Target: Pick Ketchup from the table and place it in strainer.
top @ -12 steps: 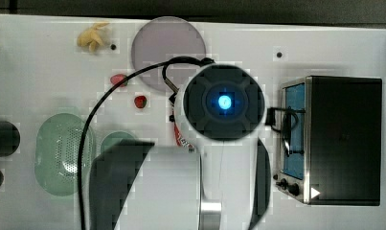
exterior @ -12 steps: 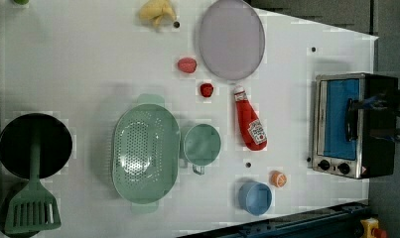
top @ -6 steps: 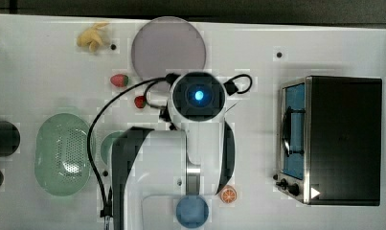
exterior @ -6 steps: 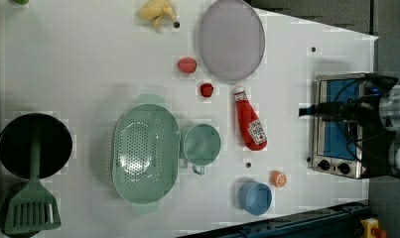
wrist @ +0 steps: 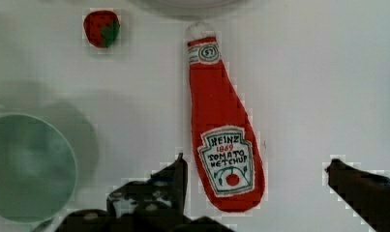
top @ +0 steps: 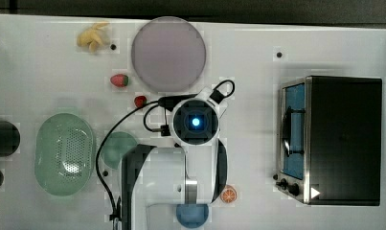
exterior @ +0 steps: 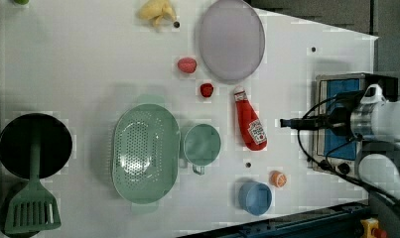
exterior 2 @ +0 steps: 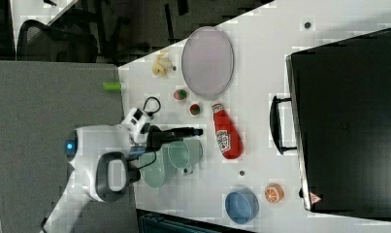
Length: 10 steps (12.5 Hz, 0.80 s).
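Ketchup not picked up yet

The Ketchup (wrist: 225,133) lay flat on the desk (exterior: 88,59), at about 3 o'clock from the empty strainer (exterior: 145,152); the claw (wrist: 255,179) hung open above it, holding nothing.

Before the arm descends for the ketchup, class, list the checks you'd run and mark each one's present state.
1. Ketchup lying flat on the table, nothing on it: ok.
2. End effector open, fingers either side of the bottle's wide end: ok.
3. Fingers at table height: cannot tell.
4. Strawberry apart from the bottle: ok.
5. Strainer holding nothing: ok.
6. Teal bowl between bottle and strainer, needs lifting over: not ok.
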Available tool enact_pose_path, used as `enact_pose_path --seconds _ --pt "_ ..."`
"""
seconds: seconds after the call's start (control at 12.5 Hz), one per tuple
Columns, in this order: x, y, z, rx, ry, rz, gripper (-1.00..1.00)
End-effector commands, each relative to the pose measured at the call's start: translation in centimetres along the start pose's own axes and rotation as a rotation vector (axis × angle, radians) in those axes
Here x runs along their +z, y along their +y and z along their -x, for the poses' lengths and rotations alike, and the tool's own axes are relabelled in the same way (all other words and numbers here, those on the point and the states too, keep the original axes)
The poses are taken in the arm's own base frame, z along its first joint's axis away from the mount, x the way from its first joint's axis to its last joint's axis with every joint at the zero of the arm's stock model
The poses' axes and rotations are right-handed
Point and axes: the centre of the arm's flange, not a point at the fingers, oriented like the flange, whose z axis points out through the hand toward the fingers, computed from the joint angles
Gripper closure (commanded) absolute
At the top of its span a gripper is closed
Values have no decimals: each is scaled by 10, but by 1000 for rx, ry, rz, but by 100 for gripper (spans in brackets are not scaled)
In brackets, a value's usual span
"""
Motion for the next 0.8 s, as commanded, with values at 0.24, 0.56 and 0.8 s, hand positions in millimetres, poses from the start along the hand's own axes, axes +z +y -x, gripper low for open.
enact_pose_path --seconds 0.24,0.56,0.8 --pt "59 -3 12 -83 -17 -6 -100" --pt "107 -3 8 -90 -22 -16 -100" --pt "141 -4 6 -89 -8 -26 -100"
